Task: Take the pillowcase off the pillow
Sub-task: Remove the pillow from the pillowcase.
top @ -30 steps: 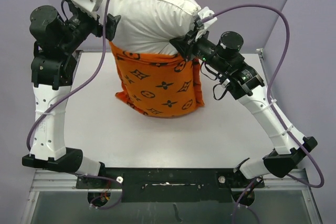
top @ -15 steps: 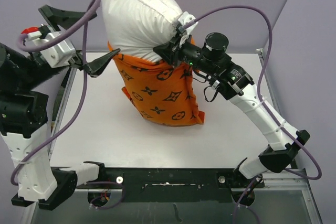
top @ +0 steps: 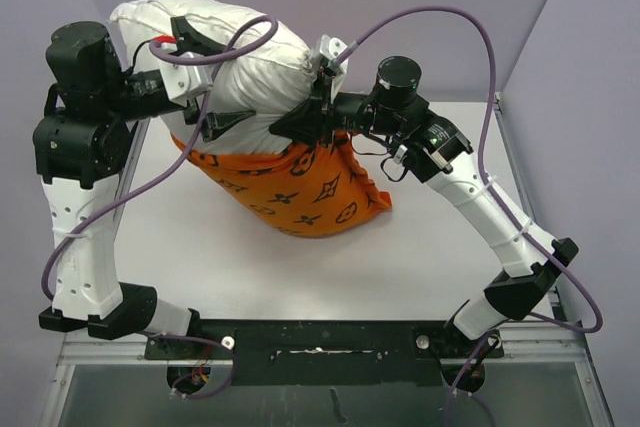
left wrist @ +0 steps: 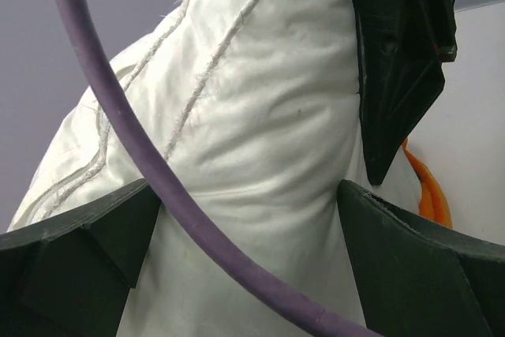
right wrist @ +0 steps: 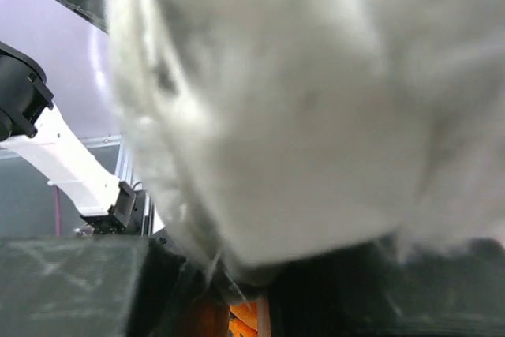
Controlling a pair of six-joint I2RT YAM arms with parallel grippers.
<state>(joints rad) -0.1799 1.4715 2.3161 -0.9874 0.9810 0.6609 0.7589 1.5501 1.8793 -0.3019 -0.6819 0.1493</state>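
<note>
The white pillow (top: 235, 57) leans over to the left above the table, its lower end still inside the orange pillowcase (top: 300, 192), which sags onto the table. My right gripper (top: 292, 127) is shut on the pillow's white fabric just above the pillowcase's rim. In the right wrist view the pillow (right wrist: 300, 116) fills the frame and bunches between the right gripper's (right wrist: 260, 282) jaws. My left gripper (top: 213, 79) stands open, both fingers in front of the pillow's bare upper half. The left wrist view shows the pillow (left wrist: 260, 140) behind the left gripper's (left wrist: 246, 189) wide-spread fingers, with a sliver of pillowcase (left wrist: 430, 195) at the right.
A purple cable (left wrist: 142, 155) hangs across the left wrist view in front of the pillow. Another purple cable (top: 440, 17) arcs above the right arm. The white table (top: 330, 267) has purple walls behind and beside it.
The pillow has tipped from upright over to the left and sunk lower. The right gripper moved left with it. The left arm swung back in, and its open fingers are now in front of the pillow.
</note>
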